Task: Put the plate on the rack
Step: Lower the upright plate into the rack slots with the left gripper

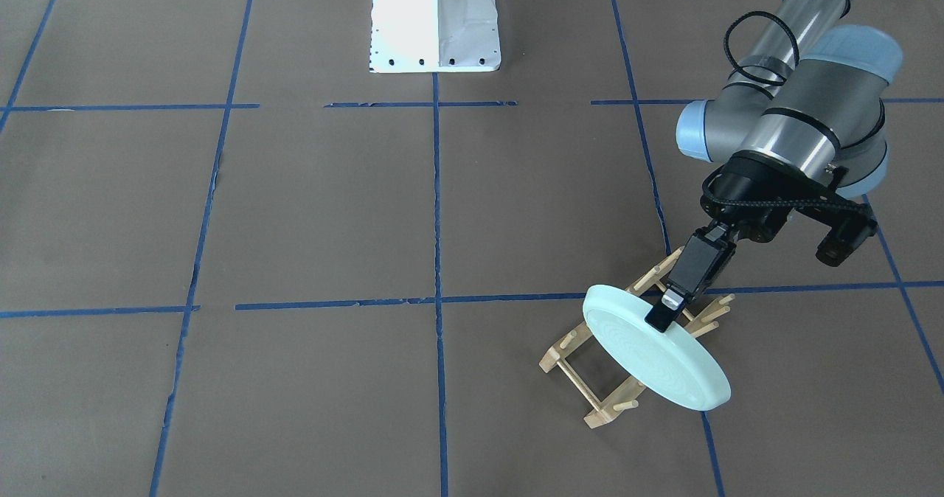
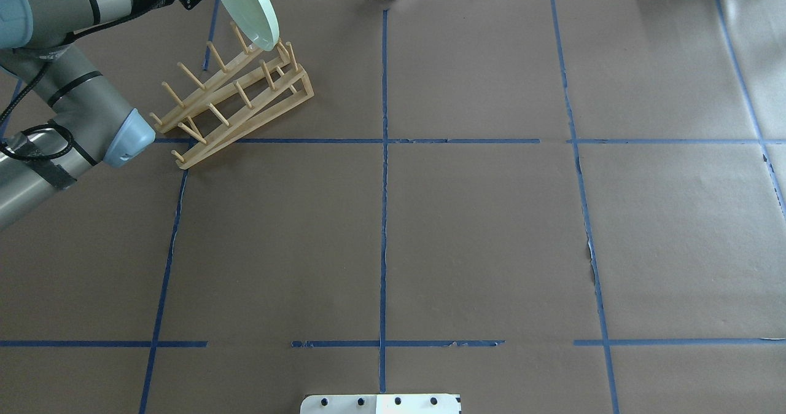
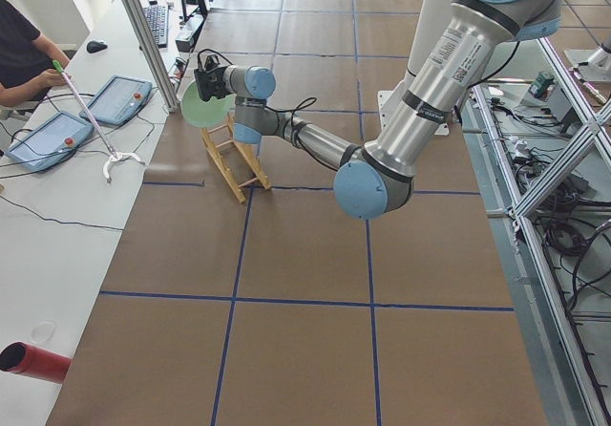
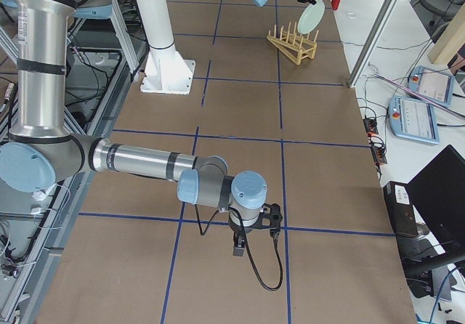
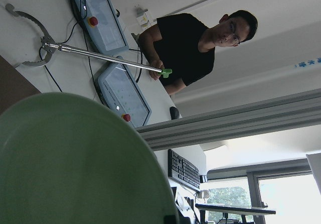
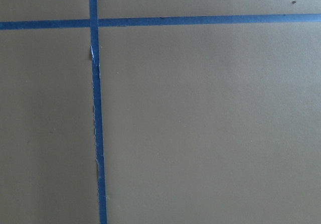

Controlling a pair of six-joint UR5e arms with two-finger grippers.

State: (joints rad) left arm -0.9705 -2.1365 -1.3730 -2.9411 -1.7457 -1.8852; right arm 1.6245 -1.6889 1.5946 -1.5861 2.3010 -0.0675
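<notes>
My left gripper point(image 1: 667, 309) is shut on the upper rim of the pale mint-green plate point(image 1: 656, 357). It holds the plate tilted on edge over the light-wood rack point(image 1: 609, 411). In the overhead view the plate point(image 2: 249, 8) hangs above the far end of the rack point(image 2: 245, 104), its lower edge close to the last pegs. I cannot tell whether they touch. The plate fills the lower left of the left wrist view point(image 5: 75, 163). My right gripper point(image 4: 241, 245) points down at bare table far from the rack. I cannot tell whether it is open or shut.
The brown table has a blue tape grid point(image 2: 384, 156). The white robot pedestal point(image 1: 435, 25) stands at the table's middle edge. An operator point(image 5: 200, 43) with a grabber stick sits past the rack's side, beside teach pendants point(image 3: 115, 96).
</notes>
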